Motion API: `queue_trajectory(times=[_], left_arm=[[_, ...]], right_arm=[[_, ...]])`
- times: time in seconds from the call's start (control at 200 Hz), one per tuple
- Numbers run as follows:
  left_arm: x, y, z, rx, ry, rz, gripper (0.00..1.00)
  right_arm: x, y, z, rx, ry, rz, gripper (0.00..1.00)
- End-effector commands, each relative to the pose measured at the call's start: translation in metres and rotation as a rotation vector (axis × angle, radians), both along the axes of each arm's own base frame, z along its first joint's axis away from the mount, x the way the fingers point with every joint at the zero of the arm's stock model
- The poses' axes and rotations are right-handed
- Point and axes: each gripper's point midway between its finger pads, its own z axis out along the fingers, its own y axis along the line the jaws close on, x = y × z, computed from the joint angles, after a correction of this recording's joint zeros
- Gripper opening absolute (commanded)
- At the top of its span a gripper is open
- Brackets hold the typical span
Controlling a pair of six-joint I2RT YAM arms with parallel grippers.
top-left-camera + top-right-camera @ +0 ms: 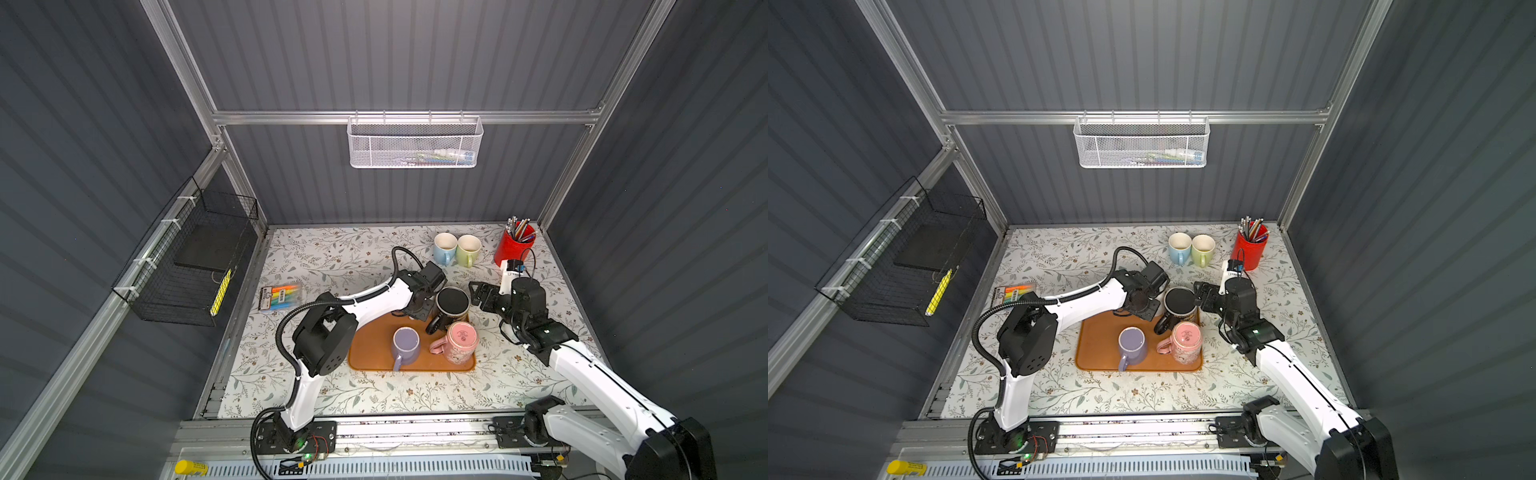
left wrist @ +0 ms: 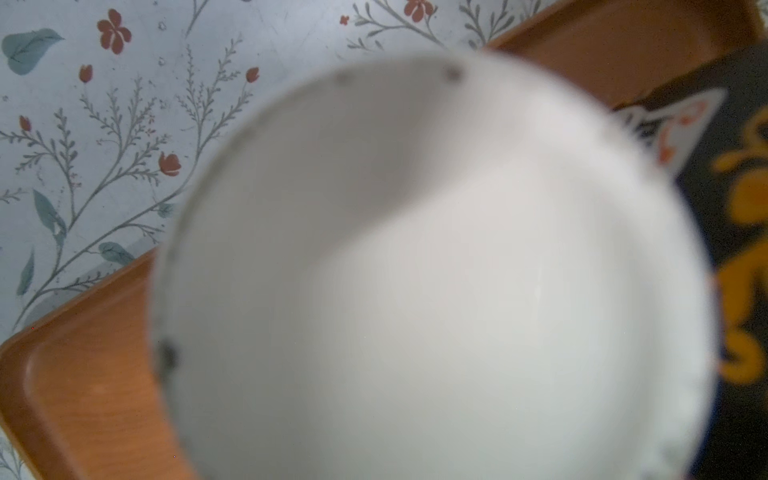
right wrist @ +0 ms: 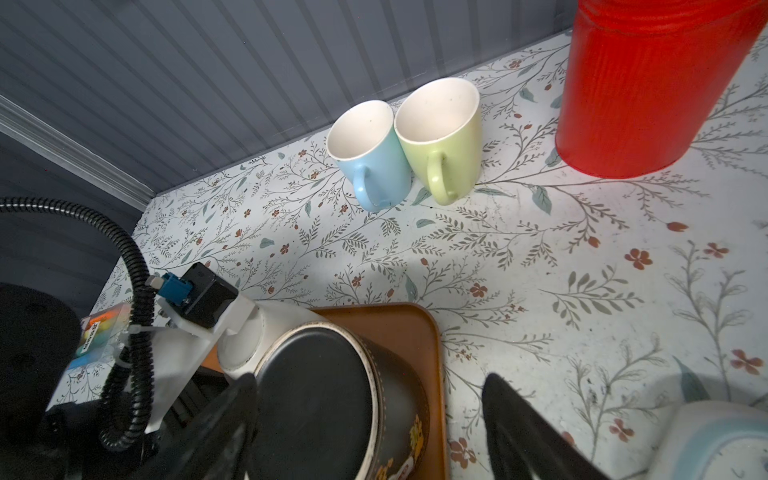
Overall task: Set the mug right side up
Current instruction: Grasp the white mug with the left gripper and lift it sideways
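Note:
A black mug [image 1: 452,304] with orange pattern stands base up at the back right corner of the orange tray [image 1: 374,353]; its handle points to the front left. In both top views my left gripper [image 1: 422,307] is closed on a white mug left of the black one, fingers hidden. A blurred white round shape [image 2: 415,270] fills the left wrist view, with the mug [image 2: 744,208] at the edge. My right gripper [image 1: 476,293] is open at the mug's right edge. In the right wrist view its fingers [image 3: 232,415] straddle the mug's base [image 3: 324,395] without holding it.
On the tray stand a purple mug [image 1: 406,341], opening up, and a pink mug [image 1: 460,338], base up, close in front of the black one. Blue [image 1: 444,245] and green [image 1: 468,247] mugs and a red pen cup [image 1: 514,245] stand at the back. A marker pack [image 1: 279,297] lies left.

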Motion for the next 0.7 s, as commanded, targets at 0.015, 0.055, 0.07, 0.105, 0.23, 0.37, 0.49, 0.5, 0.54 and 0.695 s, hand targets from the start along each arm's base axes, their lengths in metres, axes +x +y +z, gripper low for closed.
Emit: queue_trajectory(times=[0.015, 0.055, 0.07, 0.105, 0.23, 0.37, 0.49, 0.5, 0.54, 0.695], left_arm=[[0.004, 0.013, 0.014, 0.019, -0.045, 0.013, 0.00], [0.004, 0.015, 0.018, 0.015, -0.053, 0.018, 0.00], [0.005, 0.016, 0.020, 0.014, -0.056, 0.020, 0.00], [0.005, 0.017, 0.023, 0.009, -0.061, 0.025, 0.00], [0.009, 0.025, 0.036, -0.011, -0.080, 0.046, 0.00], [0.011, 0.033, 0.055, -0.048, -0.101, 0.063, 0.00], [0.013, 0.040, 0.073, -0.094, -0.118, 0.078, 0.00], [0.014, 0.041, 0.075, -0.099, -0.121, 0.080, 0.00], [0.015, 0.043, 0.081, -0.119, -0.125, 0.084, 0.00], [0.016, 0.051, 0.108, -0.212, -0.146, 0.100, 0.00]], right_arm=[[0.000, 0.002, 0.002, 0.017, -0.002, 0.008, 0.83], [0.000, 0.002, 0.003, 0.019, -0.003, 0.011, 0.83], [-0.001, 0.002, 0.003, 0.019, -0.003, 0.012, 0.83], [-0.001, 0.003, 0.004, 0.020, -0.005, 0.017, 0.83], [-0.002, 0.005, 0.006, 0.028, -0.011, 0.032, 0.83], [-0.004, 0.009, 0.011, 0.035, -0.025, 0.055, 0.83], [-0.006, 0.013, 0.016, 0.046, -0.037, 0.082, 0.83], [-0.006, 0.014, 0.015, 0.045, -0.036, 0.085, 0.83], [-0.007, 0.016, 0.017, 0.051, -0.043, 0.101, 0.83], [-0.010, 0.026, 0.026, 0.079, -0.072, 0.160, 0.83]])
